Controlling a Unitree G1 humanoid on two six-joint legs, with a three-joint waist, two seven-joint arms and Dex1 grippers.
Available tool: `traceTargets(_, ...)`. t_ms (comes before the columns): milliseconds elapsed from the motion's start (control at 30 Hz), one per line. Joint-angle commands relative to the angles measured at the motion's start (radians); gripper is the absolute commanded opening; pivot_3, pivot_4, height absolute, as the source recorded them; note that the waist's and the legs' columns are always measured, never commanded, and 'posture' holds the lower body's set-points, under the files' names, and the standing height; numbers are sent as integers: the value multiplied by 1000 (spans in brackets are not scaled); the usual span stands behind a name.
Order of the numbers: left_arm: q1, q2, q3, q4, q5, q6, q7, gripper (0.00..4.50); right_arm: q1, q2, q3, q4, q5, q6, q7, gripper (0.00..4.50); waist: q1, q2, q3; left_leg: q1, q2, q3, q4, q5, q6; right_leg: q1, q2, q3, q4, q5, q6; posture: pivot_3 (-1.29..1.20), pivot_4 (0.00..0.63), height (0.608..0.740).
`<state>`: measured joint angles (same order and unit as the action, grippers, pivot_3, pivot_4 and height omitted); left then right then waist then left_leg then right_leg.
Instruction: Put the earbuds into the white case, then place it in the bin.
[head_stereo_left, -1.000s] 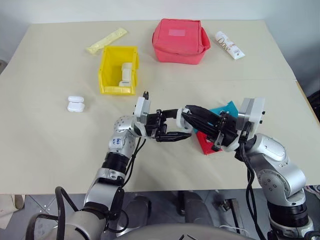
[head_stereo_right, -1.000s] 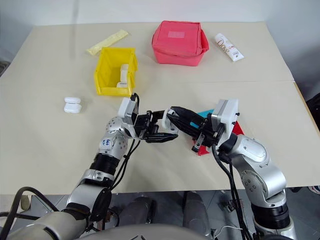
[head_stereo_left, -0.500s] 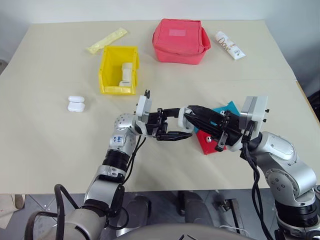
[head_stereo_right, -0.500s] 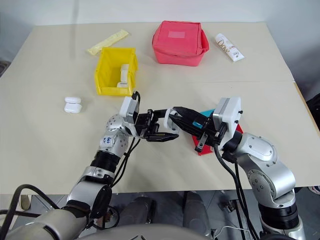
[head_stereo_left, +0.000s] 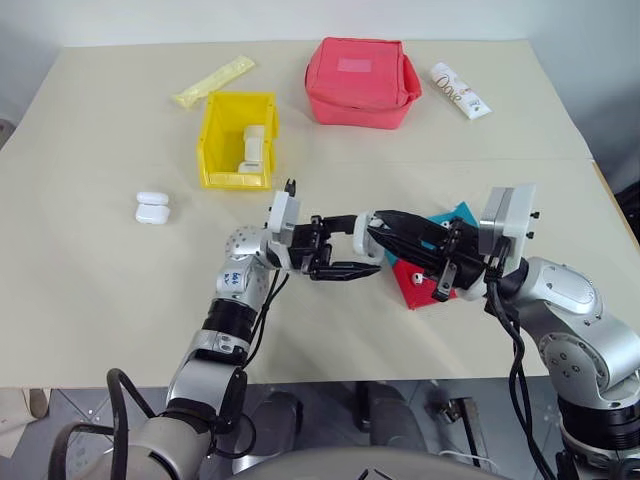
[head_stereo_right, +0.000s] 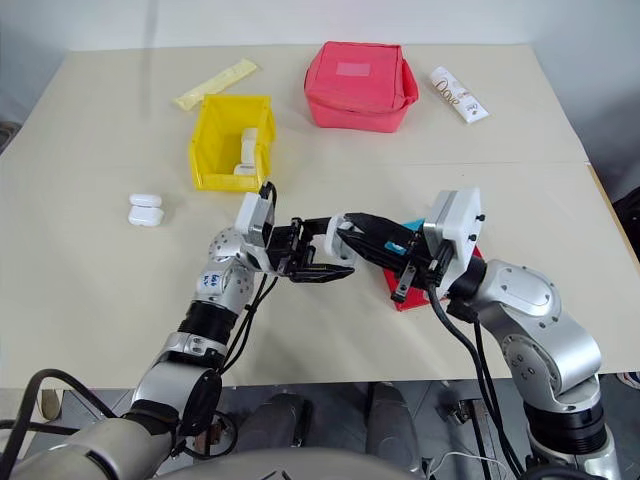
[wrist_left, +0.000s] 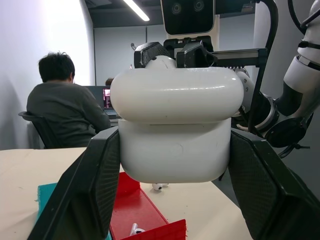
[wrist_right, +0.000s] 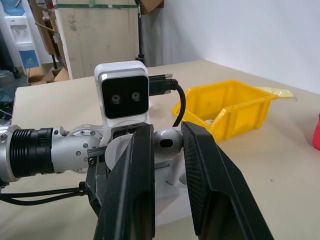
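Note:
My left gripper (head_stereo_left: 360, 246) is shut on the white case (wrist_left: 175, 150), which sits upright between its two black fingers (wrist_left: 95, 190) above the table. From the right, my right gripper (head_stereo_left: 379, 228) reaches in and is shut on one earbud (wrist_right: 167, 142), holding it right over the top of the case (wrist_right: 170, 187). Two more earbuds (wrist_left: 157, 186) lie on and beside the red tray (head_stereo_left: 410, 286) below. The yellow bin (head_stereo_left: 212, 140) stands at the back left with white cases (head_stereo_left: 252, 150) inside.
Another white case (head_stereo_left: 151, 208) lies on the table left of the arms. A red fabric pouch (head_stereo_left: 360, 80), a white tube (head_stereo_left: 460, 90) and a yellow packet (head_stereo_left: 213, 80) lie along the far side. A blue tray (head_stereo_left: 452, 216) sits under my right forearm. A seated person (wrist_left: 62, 110) is behind.
My right elbow has swung a little outward to the right. Both grippers keep their places and their holds.

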<state>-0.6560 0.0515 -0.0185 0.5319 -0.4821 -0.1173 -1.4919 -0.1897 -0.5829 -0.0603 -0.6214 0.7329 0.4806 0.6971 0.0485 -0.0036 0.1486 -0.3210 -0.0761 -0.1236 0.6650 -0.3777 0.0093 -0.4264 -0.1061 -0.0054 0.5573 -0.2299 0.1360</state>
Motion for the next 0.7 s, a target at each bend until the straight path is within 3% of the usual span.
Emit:
traceTargets(33, -11, -9, 20, -11, -30, -10, 4, 2789, -1, -4, 15, -44, 20, 11, 9, 437, 1, 0, 0, 0, 0, 0, 0, 0, 0, 0, 0, 0, 0, 0, 0, 0, 150, 740)
traceTargets(700, -24, -10, 28, -4, -32, -23, 20, 2789, 54, -31, 31, 31, -35, 8, 37, 437, 0, 0, 0, 0, 0, 0, 0, 0, 0, 0, 0, 0, 0, 0, 0, 0, 150, 740)
